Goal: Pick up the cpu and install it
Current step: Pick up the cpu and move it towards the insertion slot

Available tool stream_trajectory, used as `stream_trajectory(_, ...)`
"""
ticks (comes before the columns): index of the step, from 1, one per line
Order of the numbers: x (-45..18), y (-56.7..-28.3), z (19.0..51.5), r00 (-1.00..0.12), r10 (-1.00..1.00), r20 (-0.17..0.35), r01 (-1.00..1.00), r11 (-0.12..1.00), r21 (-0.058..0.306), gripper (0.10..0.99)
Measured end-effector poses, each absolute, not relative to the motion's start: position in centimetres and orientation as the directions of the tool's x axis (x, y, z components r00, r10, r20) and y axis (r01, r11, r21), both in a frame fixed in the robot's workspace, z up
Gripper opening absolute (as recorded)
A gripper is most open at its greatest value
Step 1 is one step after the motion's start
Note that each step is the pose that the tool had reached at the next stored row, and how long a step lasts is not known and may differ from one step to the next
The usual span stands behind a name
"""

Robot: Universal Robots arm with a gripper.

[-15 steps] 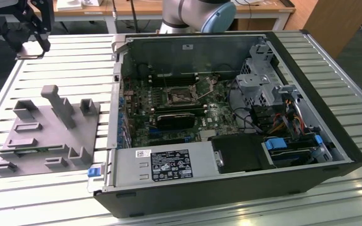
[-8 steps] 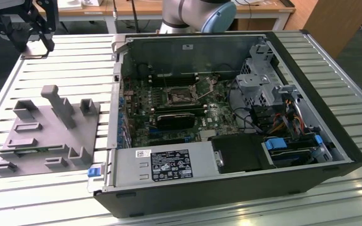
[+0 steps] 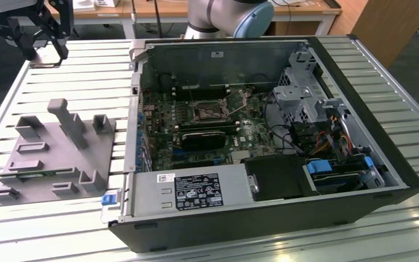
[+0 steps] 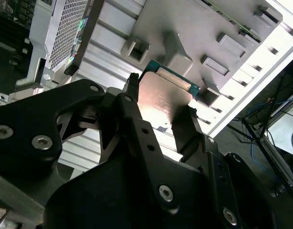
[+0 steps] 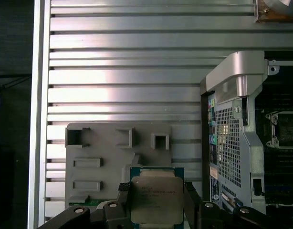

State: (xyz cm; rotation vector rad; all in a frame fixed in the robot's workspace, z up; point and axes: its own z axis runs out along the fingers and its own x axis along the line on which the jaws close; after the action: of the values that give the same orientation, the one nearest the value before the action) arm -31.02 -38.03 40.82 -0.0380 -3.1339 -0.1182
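Cpu: small square chip [image 5: 156,200], silvery lid facing the first wrist camera and a green border along one edge [image 4: 163,98]. Being square, it has no long axis, and it lies flat, level with the tabletop [image 3: 71,229].
Cpu's place: gripped and lifted clear of the grey tray [image 5: 103,157]. In the exterior view it is probably the pale sliver under the fingertips [image 3: 42,61].
Fingers: the black pair [image 5: 123,191] is closed on two opposite edges of the cpu.
Arm: the gripper [image 3: 41,52] points straight down, raised at the exterior view's far left. It is high above the tray [image 3: 57,147] and well apart from the computer case [image 3: 268,218].
Grey tray: moulded pockets and posts, with a green strip [image 3: 42,173] in one slot.
Computer case: open on its side, with the motherboard [image 3: 195,142] inside and the socket [image 3: 209,112] in the board's middle.
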Motion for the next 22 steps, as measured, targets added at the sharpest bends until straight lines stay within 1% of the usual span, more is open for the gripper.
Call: stream_trajectory(22, -29.0, -37.9, 40.8, -1.0, 0.024, 0.006, 0.024, 0.997, 0.075, 0.529)
